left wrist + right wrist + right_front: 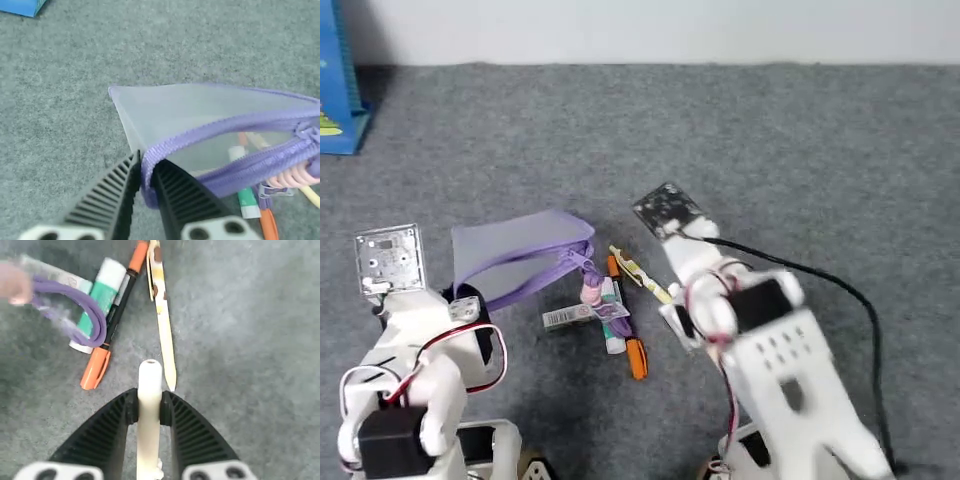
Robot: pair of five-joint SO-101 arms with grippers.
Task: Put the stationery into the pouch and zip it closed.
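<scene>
Grip comes first in this step. My left jaws are pressed together on the purple zip edge (150, 167) of the pouch (200, 112), at one end of its mouth, and the mouth gapes open beyond their tips. My right jaws pinch a white pen (149, 385); its end stands out past the tips, low over the desk (250, 340).

Just ahead of the right jaws lies a pale yellow pen. Beside it, a little further ahead, an orange marker (107, 342) and a glue stick (97, 300) lie against each other, and a purple loop (82, 302) crosses the glue stick. These three are near the pouch mouth, between my two jaws, and I think they wait for their turn.

I judge that the step is to carry the pen into the mouth. To do it well, the left jaws should hold firm and raise the edge a little, so that the mouth is wide and the soft wall does not fold. The right jaws should lift the pen above the things on the desk, turn it along the line of the zip, and enter end first. The loop could catch the pen, so I would pass above it. I would spread the right jaws only when most of the pen is inside.
</scene>
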